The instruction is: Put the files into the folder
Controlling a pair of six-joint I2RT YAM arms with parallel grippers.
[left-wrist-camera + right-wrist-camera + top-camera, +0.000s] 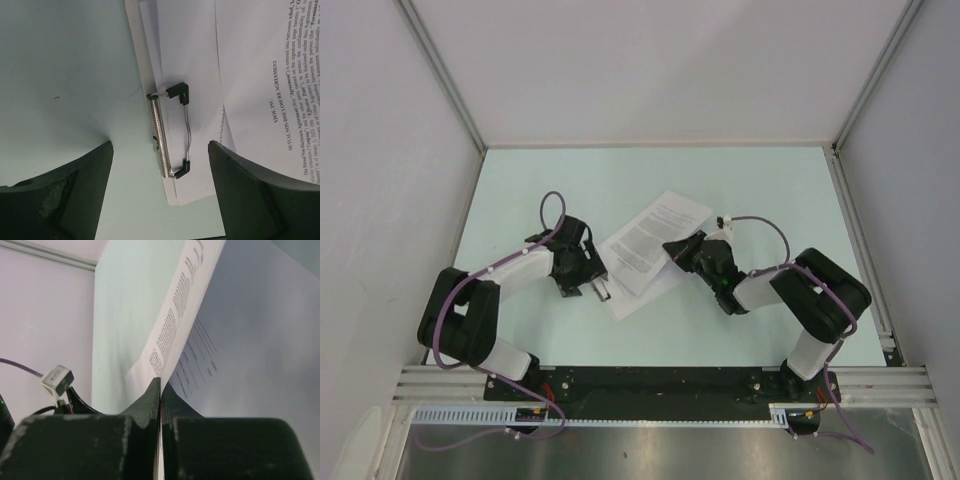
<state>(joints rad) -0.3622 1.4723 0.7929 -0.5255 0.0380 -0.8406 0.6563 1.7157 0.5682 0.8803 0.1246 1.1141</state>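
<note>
- White printed sheets point(655, 235): loose, fanned stack at mid-table, lying askew over the clipboard.
- White clipboard point(632, 302): flat under the sheets, its near corner showing.
- Metal clip point(170, 132): silver bar, wire handle with black tips, on the clipboard's left edge; whether any sheet sits under it cannot be told.
- Left claw point(160, 145): jaws wide apart, one either side of the clip, holding nothing.
- Right claw point(160, 385): jaws pressed tight together on the edge of one printed sheet, at the stack's right side.
- Pale green table point(770, 200): carries everything above.
</note>
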